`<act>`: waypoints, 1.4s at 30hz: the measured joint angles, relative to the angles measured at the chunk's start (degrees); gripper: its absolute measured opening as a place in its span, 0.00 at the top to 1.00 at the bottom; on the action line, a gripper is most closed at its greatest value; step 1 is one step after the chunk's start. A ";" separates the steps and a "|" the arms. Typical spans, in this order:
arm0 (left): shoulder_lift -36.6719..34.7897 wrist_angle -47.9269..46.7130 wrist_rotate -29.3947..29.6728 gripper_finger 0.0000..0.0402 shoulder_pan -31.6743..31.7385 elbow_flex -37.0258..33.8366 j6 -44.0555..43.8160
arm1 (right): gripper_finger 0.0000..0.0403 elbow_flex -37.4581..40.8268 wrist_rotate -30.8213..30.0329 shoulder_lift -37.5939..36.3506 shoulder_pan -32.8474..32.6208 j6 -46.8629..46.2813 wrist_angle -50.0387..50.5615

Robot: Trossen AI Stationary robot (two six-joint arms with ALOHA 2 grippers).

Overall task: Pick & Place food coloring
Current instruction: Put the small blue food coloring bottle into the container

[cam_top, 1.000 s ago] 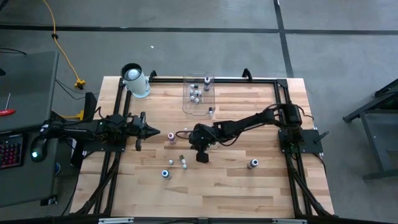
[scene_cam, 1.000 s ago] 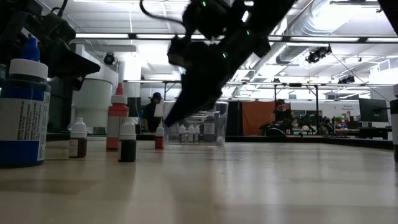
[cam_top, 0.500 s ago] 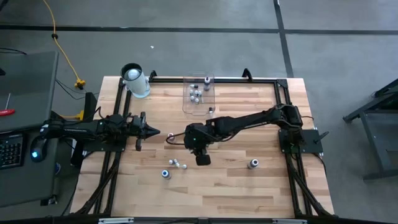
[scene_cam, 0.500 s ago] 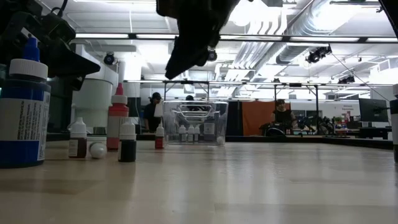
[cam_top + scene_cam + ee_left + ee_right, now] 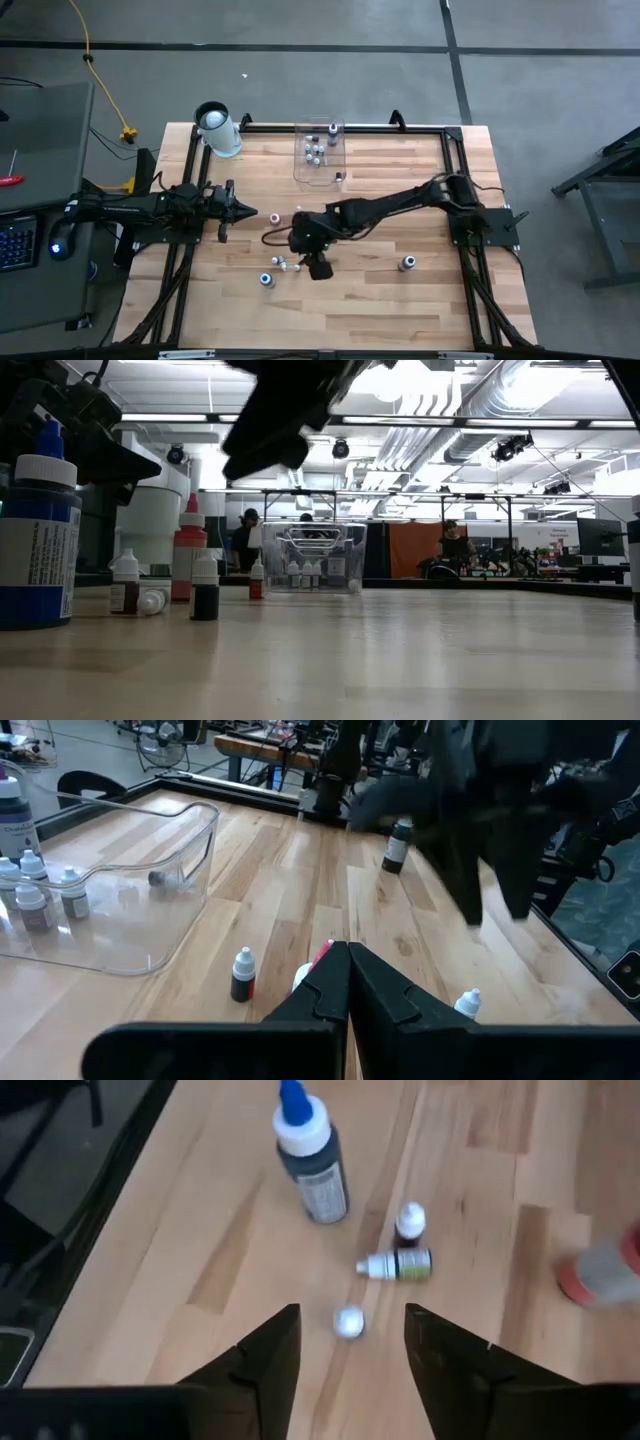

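Note:
Food coloring bottles stand loose on the table: a blue-capped one point(image 5: 312, 1155), a dark upright one point(image 5: 409, 1223), one lying on its side point(image 5: 397, 1264) and a white-capped one point(image 5: 348, 1320). A pink-red bottle point(image 5: 275, 218) stands nearer the middle and a dark one point(image 5: 407, 263) toward the right. My right gripper point(image 5: 345, 1345) hovers open above the white-capped bottle without touching it, left of the table's middle point(image 5: 297, 248). My left gripper point(image 5: 345, 982) rests shut at the left side point(image 5: 246, 213).
A clear plastic bin point(image 5: 320, 155) at the far middle holds several small bottles. A big white cylinder point(image 5: 215, 128) stands at the far left corner. Black frame rails point(image 5: 460, 240) run along the table's sides. People show in the room beyond the table.
My right gripper has risen from just above the tabletop and gone toward the table's left and near edges, over the cluster of small bottles. A small bottle beside the red one now lies on its side, where none lay a second ago.

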State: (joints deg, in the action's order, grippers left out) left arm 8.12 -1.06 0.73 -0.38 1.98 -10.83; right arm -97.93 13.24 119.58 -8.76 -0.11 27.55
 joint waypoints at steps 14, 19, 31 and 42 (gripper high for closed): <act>-0.02 0.02 0.07 1.00 -0.02 0.00 0.00 | 0.52 0.29 -1.16 5.26 -1.31 -3.03 -3.84; -0.02 -0.15 0.04 1.00 -0.01 0.00 0.00 | 0.52 0.33 -1.08 7.11 -1.81 -2.85 -4.08; -0.02 -0.02 0.07 1.00 0.00 0.00 0.00 | 0.52 0.35 -5.06 8.73 -2.03 -2.42 -4.87; -0.02 0.00 0.09 1.00 0.00 0.00 0.00 | 0.52 0.26 -4.38 9.91 -2.16 -2.19 -6.65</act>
State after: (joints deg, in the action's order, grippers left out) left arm 8.10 -1.06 0.82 -0.38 1.98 -10.83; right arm -97.67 8.86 129.50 -10.92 -2.30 20.91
